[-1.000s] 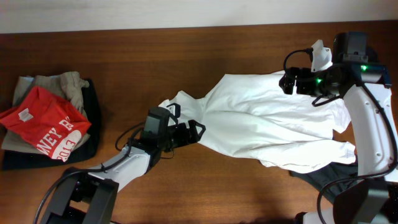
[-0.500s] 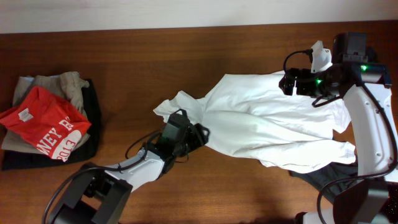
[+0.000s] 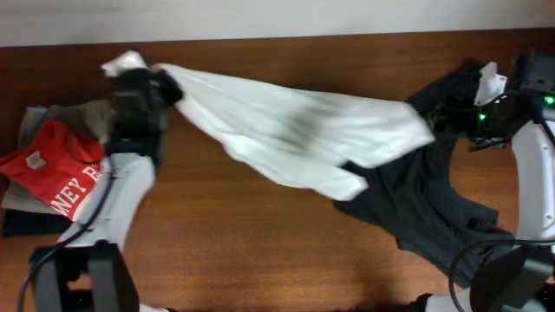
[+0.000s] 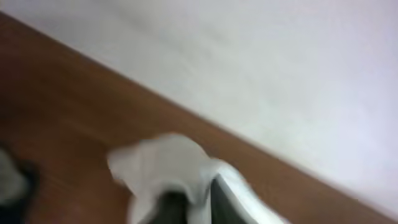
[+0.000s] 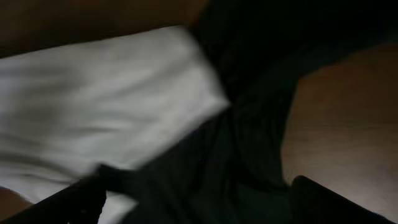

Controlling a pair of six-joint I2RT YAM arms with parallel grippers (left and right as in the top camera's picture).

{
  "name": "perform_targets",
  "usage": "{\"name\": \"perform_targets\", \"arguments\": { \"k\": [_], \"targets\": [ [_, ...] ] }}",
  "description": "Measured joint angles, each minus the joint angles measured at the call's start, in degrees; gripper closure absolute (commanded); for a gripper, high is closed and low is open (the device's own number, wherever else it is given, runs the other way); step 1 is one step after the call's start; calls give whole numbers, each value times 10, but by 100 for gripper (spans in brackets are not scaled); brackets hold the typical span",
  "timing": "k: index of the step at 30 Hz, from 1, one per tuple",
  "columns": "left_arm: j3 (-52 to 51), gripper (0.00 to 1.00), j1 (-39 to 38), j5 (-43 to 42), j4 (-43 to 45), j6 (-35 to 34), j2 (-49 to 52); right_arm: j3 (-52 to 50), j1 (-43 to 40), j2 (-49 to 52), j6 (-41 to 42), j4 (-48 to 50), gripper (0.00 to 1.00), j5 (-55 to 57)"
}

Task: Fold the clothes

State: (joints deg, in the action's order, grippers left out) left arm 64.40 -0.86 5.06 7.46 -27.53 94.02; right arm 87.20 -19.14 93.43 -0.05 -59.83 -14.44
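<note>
A white shirt [image 3: 295, 130] stretches in a long band across the back of the table, lifted at its left end. My left gripper [image 3: 143, 82] is shut on that end at the far left; in the left wrist view a bunch of the white shirt [image 4: 161, 168] sits pinched at the left gripper [image 4: 193, 208]. A dark garment [image 3: 416, 199] lies crumpled at the right, its left edge under the shirt. My right gripper [image 3: 460, 111] hovers open over its upper part. In the right wrist view the right gripper [image 5: 199, 199] is spread wide above the dark garment [image 5: 249, 124], beside the shirt's edge [image 5: 93, 106].
A pile of clothes sits at the left edge, topped by a red printed shirt [image 3: 56, 173] over a beige piece [image 3: 69, 117] and dark cloth. Bare wooden table [image 3: 260, 251] shows in front of the white shirt. A white wall runs along the back.
My left gripper closed on the shirt's left end and swept it up and far left to the back corner. The shirt slid off, uncovering the dark garment. The right arm shifted slightly right.
</note>
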Motion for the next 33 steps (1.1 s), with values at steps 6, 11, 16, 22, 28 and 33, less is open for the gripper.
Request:
{"name": "perform_targets", "arguments": {
  "k": [6,11,16,22,28,33],
  "targets": [
    [13,1,17,-75,-302,6,-11,-18,-1,-1,-13,-9,93,0],
    [10,1,-39,-92,-449,18,-11,-138,41,1,-34,57,96,-51],
    [-31,1,-87,-96,-452,34,33,-184,140,88,-79,109,96,-88],
    [-34,1,-99,-95,-428,43,101,-184,133,186,-70,158,96,-36],
    [-35,1,-99,-96,-426,44,101,-164,-145,184,187,134,80,163],
    [-35,1,-99,-95,-423,44,101,-130,-340,188,172,122,59,-38]
  ]
}}
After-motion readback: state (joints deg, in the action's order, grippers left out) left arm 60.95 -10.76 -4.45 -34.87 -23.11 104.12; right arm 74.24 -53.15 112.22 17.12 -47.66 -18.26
